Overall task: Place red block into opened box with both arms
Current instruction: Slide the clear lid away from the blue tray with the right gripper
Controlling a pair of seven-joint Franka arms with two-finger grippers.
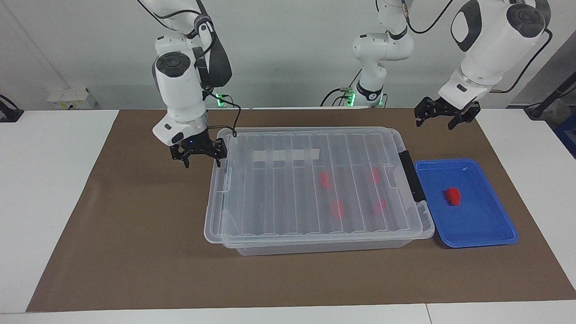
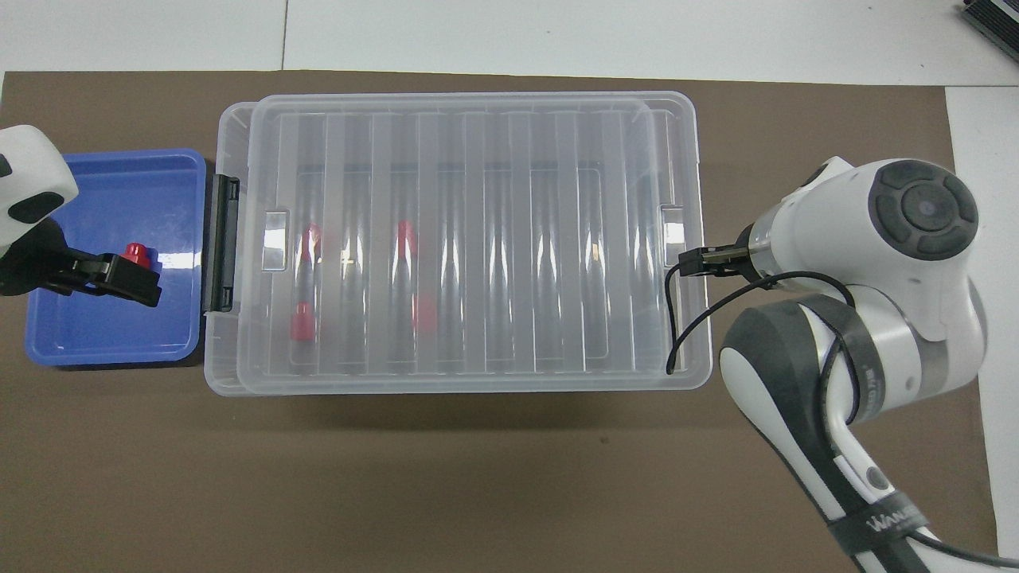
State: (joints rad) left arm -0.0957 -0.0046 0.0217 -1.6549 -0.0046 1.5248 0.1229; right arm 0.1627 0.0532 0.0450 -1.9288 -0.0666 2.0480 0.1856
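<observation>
Right gripper [image 1: 200, 153] spread open at the lid [image 1: 310, 184] edge (contact unclear), left gripper [image 1: 447, 114] open, empty

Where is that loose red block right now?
The red block lies alone in the blue tray, beside the box's black-handled end, toward the left arm's end.

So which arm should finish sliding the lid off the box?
Right, I'd say. The right gripper is open at the lid's end, and the lid already overhangs the box there. The left gripper hangs open above the blue tray.
</observation>
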